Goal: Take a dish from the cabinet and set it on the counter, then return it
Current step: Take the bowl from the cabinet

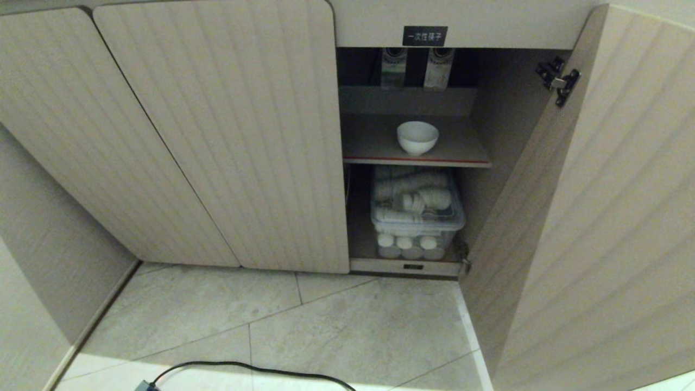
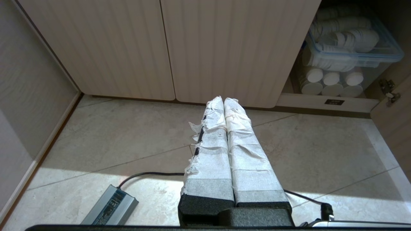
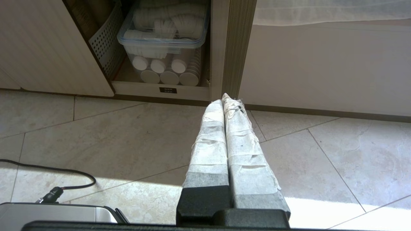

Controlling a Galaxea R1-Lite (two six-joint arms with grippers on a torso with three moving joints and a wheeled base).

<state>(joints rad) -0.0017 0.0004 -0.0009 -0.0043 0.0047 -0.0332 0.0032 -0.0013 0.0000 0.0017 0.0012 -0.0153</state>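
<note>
Beige cabinet (image 1: 228, 136): low, with vertically ribbed, round-cornered doors; two left doors closed, right door (image 1: 597, 217) swung wide, leaving one bay open to the front.
Floor (image 1: 326, 326): pale stone tiles, open between robot and cabinet; a black cable (image 1: 255, 368) crosses the near edge.
Grey shelf (image 1: 369, 144): red front edge, bare on both sides of the dish.
Clear plastic bin (image 1: 417, 217): below the shelf, filled with stacked white paper cups.
Left gripper (image 2: 223, 101): tape-wrapped fingers pressed together, empty, above the floor before the closed doors.
Right gripper (image 3: 225, 100): fingers likewise together, empty, near the open door's edge.
Small glossy white round bowl (image 1: 417, 137): upright, mid-shelf, well apart from both grippers.
Black label (image 1: 424, 36): white characters, above the bay.
</note>
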